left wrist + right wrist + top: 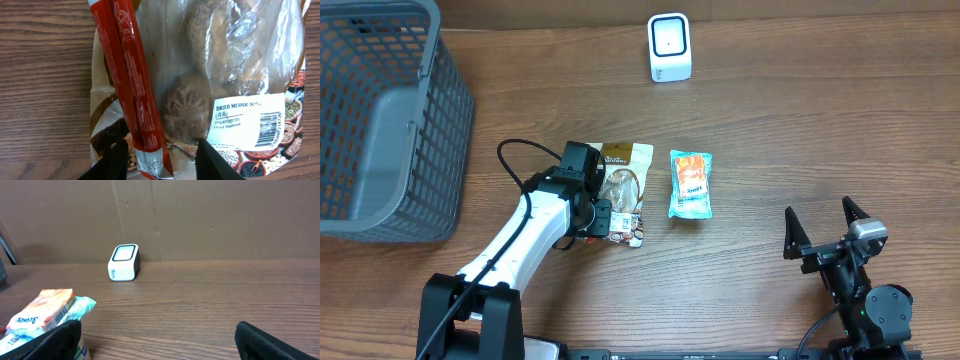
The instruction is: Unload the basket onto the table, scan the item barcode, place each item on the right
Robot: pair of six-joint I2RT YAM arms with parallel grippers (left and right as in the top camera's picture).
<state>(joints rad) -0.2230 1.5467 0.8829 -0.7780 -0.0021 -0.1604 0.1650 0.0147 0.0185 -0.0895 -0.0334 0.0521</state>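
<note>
- The left fingers (114,162) stand apart over a dried mushroom bag (240,55), with the end of a red packet (131,75) between them.
- The bag lies mid-desk (800,120), its barcode label (250,122) facing up.
- The right fingers (792,235) are spread wide at the near right.
- A white scanner (669,47) stands at the far edge.
</note>
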